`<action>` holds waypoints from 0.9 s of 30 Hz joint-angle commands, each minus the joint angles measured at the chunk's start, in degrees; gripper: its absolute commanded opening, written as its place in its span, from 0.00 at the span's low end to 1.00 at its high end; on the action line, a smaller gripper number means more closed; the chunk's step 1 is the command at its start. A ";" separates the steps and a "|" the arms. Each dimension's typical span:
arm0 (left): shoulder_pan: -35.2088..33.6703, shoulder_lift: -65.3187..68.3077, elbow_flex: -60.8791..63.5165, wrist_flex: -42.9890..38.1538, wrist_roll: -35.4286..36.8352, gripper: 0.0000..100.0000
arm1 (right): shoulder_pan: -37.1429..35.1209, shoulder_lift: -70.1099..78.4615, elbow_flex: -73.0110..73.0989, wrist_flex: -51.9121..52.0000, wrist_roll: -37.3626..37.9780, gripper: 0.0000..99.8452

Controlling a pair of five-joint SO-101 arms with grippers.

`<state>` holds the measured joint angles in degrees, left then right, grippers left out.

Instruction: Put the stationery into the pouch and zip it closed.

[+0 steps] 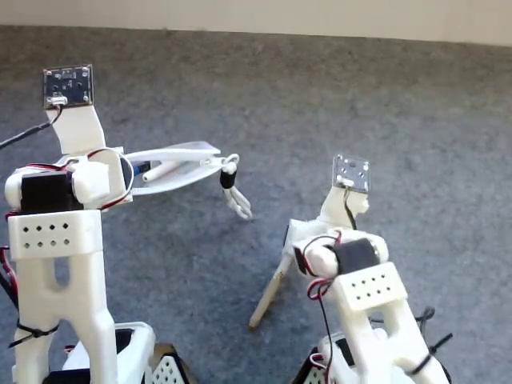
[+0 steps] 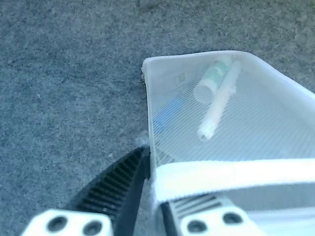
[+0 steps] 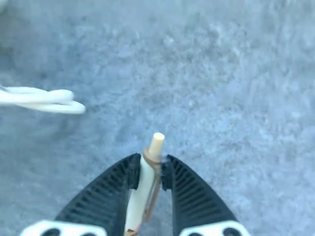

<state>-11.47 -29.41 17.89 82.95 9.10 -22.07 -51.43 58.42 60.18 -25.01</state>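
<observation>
On the left side we see the left gripper (image 2: 150, 164) clenched on the edge of the pouch (image 2: 231, 132), one black ribbed finger (image 2: 118, 184) outside the mesh and the other against the white band along the pouch's edge. The pouch is translucent white. In the high view it stretches to the right from the left arm, above the grey cloth-covered table (image 1: 416, 120).

Through the mesh we make out a white pen (image 2: 219, 105), a tube with a green part (image 2: 210, 81) touching the pen, and a blurred blue item (image 2: 167, 115) just beside them. We cannot tell what the blue item is.

At the pouch's right end hangs the zipper pull cord (image 1: 234, 192), a dark bead with a white loop below it. We cannot tell how far the zipper is drawn.

On the right side, the right gripper (image 3: 150, 169) grasps a pale pencil-like stick (image 3: 155, 143) between both black fingers, with a brown band around the stick at the grip. In the high view the stick slants from under the right arm toward the near edge, well apart from the pouch.
</observation>
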 commanded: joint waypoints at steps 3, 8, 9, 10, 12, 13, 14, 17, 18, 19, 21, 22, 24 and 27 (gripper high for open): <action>0.40 0.66 0.75 -0.35 0.26 0.01 | 0.57 -9.27 -2.42 0.13 1.14 0.00; 0.40 0.66 0.75 -0.35 0.18 0.01 | 0.57 -17.54 -2.51 -0.31 1.23 0.00; 0.40 0.66 0.75 -0.35 0.18 0.01 | 0.57 -19.03 -2.59 -0.31 1.23 0.00; 0.40 0.66 0.75 -0.35 0.18 0.01 | 0.57 -20.53 -2.68 -0.31 1.76 0.00; 0.40 0.66 0.75 -0.35 0.18 0.01 | 0.57 -23.25 -2.77 -0.40 5.01 0.00; 0.40 0.66 0.75 -0.35 0.18 0.01 | 0.48 -24.57 -2.77 -0.40 6.24 0.00; 0.40 0.66 0.75 -0.35 0.18 0.01 | 0.40 -25.80 -2.86 -0.57 7.12 0.00; 0.40 0.66 0.75 -0.35 0.18 0.01 | 0.31 -29.32 -2.59 -4.26 8.97 0.00; 0.40 0.57 1.10 -0.44 0.18 0.01 | 0.31 -30.11 -2.59 -5.58 9.93 0.00; 0.40 0.48 1.63 -0.70 0.18 0.01 | 0.31 -30.90 -2.51 -6.55 10.99 0.00; 0.40 0.40 1.98 -0.79 0.18 0.01 | 0.22 -31.96 -2.51 -7.60 12.48 0.00; 0.40 0.40 2.07 -0.79 0.18 0.01 | 0.22 -32.22 -2.59 -7.60 13.01 0.00; 0.40 0.40 1.98 -0.79 0.18 0.01 | 0.22 -32.66 -2.77 -7.60 13.71 0.00; 0.40 0.40 1.98 -0.79 0.18 0.01 | 0.22 -32.66 -2.95 -7.60 13.71 0.00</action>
<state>-11.30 -29.49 18.86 82.86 9.10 -22.15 -83.43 58.42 54.02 -12.26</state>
